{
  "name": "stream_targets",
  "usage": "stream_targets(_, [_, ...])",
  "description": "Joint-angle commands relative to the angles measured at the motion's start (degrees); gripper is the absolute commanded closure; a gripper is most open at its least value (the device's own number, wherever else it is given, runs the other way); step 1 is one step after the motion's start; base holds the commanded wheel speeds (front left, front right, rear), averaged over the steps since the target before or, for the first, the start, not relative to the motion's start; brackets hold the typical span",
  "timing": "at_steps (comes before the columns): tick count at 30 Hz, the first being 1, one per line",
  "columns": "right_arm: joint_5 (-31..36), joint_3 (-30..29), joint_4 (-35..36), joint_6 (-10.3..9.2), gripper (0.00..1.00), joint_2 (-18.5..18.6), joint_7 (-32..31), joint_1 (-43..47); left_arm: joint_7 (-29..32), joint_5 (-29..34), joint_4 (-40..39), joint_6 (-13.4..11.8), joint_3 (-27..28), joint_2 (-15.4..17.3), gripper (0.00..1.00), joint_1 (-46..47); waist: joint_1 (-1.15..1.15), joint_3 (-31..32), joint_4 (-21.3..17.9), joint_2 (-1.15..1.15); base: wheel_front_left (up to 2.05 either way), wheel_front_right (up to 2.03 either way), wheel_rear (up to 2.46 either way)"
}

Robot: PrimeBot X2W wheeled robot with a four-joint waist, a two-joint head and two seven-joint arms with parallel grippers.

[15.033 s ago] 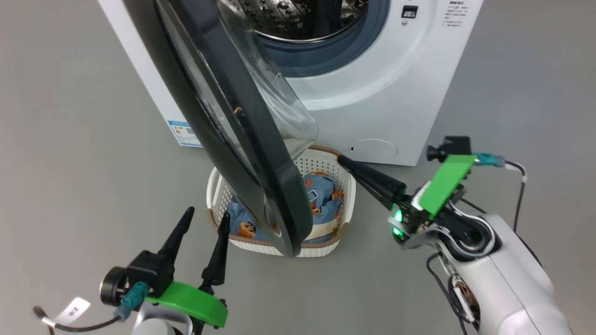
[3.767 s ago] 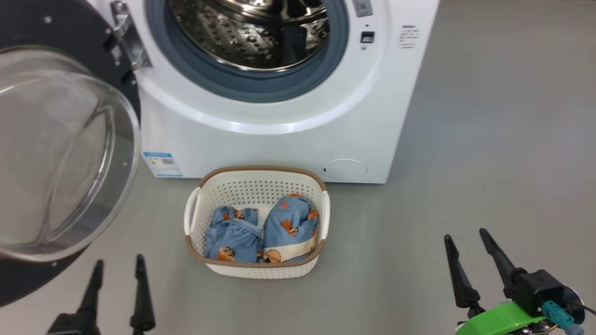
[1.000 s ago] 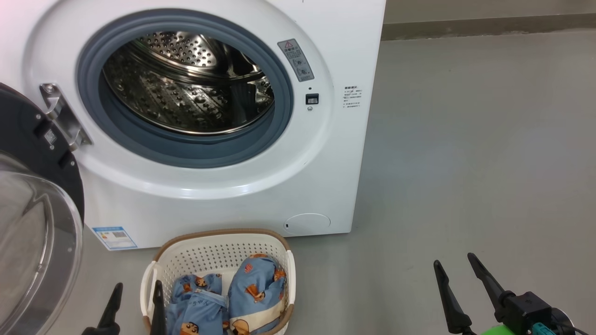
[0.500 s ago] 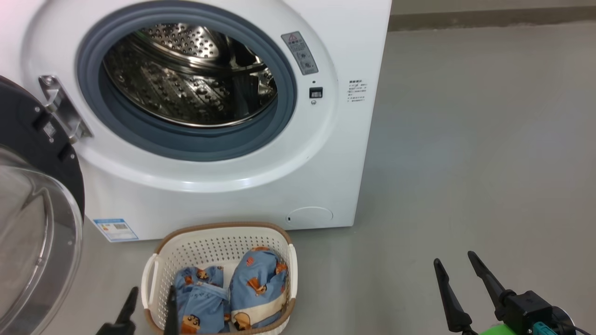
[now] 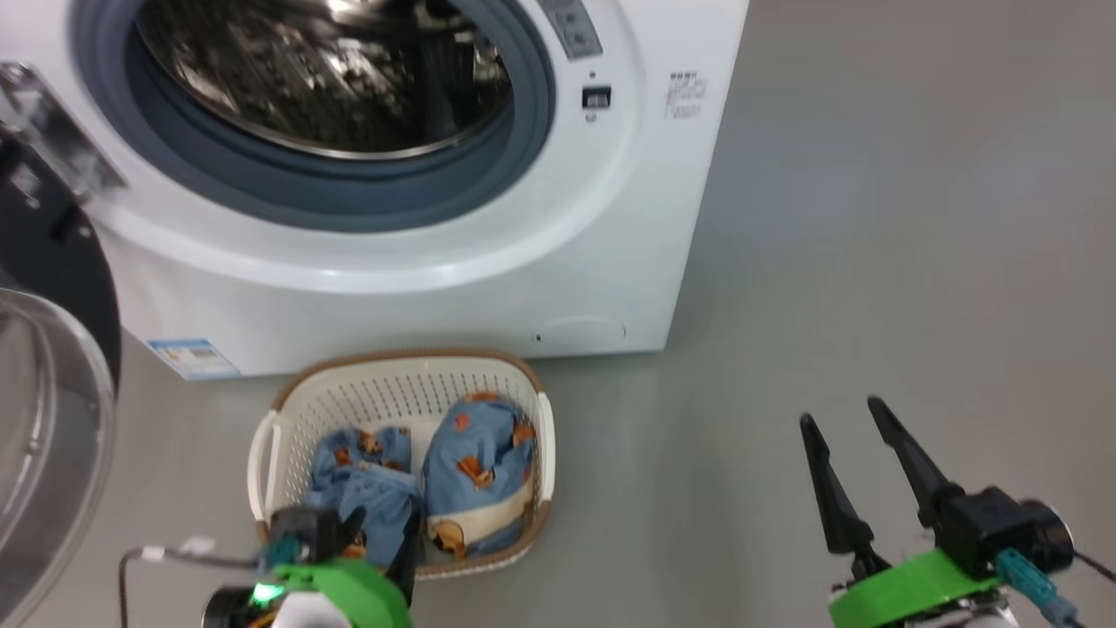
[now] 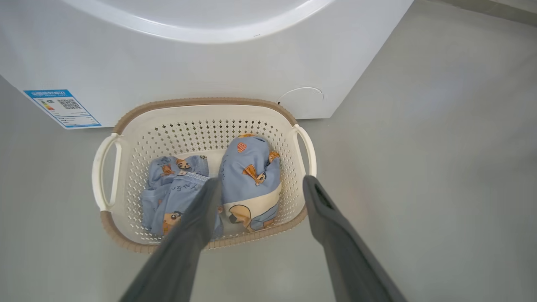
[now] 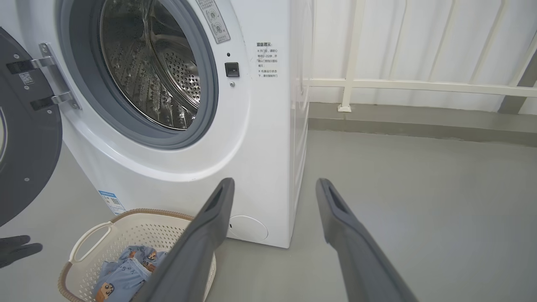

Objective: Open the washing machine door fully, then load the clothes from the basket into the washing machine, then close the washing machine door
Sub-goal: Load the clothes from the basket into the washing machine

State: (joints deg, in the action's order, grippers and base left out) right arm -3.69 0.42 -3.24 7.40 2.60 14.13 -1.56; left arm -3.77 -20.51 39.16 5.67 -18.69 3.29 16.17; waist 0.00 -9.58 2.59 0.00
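Observation:
The washing machine [image 5: 488, 262] stands with its steel drum [image 5: 323, 78] exposed. The washing machine door [image 5: 52, 288] hangs swung wide to the left, its glass bowl facing me. On the floor before the machine sits the basket [image 5: 401, 371], holding the clothes as two light-blue bundles [image 5: 475, 458] [image 5: 362, 471]. My left gripper [image 5: 384, 528] hovers open at the basket's near rim. In the left wrist view the left gripper [image 6: 261, 181] spans the right bundle [image 6: 249, 167] from above, not touching it. My right gripper [image 5: 837, 410] stands open and empty over bare floor, right of the basket.
A blue label [image 5: 193, 358] is stuck low on the machine's front. Open grey floor [image 5: 872, 218] stretches to the machine's right. In the right wrist view a low kerb and white railing [image 7: 419, 86] close off the back.
The head camera has tilted down. My left gripper has moved right and forward to the basket's near rim, above the clothes. The right gripper has lowered slightly. The left stays open; the right has opened.

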Motion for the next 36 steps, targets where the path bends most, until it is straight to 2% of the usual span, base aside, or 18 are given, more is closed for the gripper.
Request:
stream_targets(1, [0.25,2.15,2.07,0.09,0.0,0.28,-0.08,-2.86,-0.03,-0.95,2.61,0.82,0.65,0.49,0.0,4.79,0.0,-6.04,-1.07,0.0,0.0,0.0,0.0])
stream_targets(5, [0.17,3.54,3.24,0.09,0.0,0.28,0.02,-6.14,0.4,-3.78,10.75,1.65,-1.67,0.01,0.0,12.12,0.0,-11.74,-3.01,0.0,0.0,0.0,0.0])
stream_targets(12, [-1.29,5.81,3.9,0.09,0.0,0.28,0.44,-11.78,2.46,-10.23,16.91,1.79,-6.87,0.08,0.0,20.72,0.0,-20.43,-6.53,0.0,0.0,0.0,0.0])
stream_targets(18, [-1.8,6.93,4.79,0.09,0.0,0.28,0.76,-16.14,3.75,-16.38,19.48,1.8,-11.14,3.14,0.0,27.06,0.0,-28.34,-9.1,0.0,0.0,0.0,0.0])
stream_targets(24, [-2.37,7.76,7.7,0.09,0.0,0.28,0.84,-18.9,4.11,-21.29,22.18,1.8,-13.07,6.15,0.0,32.02,0.0,-34.99,-11.02,0.0,0.0,0.0,0.0])
stream_targets(36, [-3.34,7.31,14.56,0.09,0.0,0.28,0.86,-19.63,4.34,-26.31,26.35,1.81,-15.61,11.69,0.0,40.88,0.0,-44.98,-13.36,0.0,0.0,0.0,0.0])
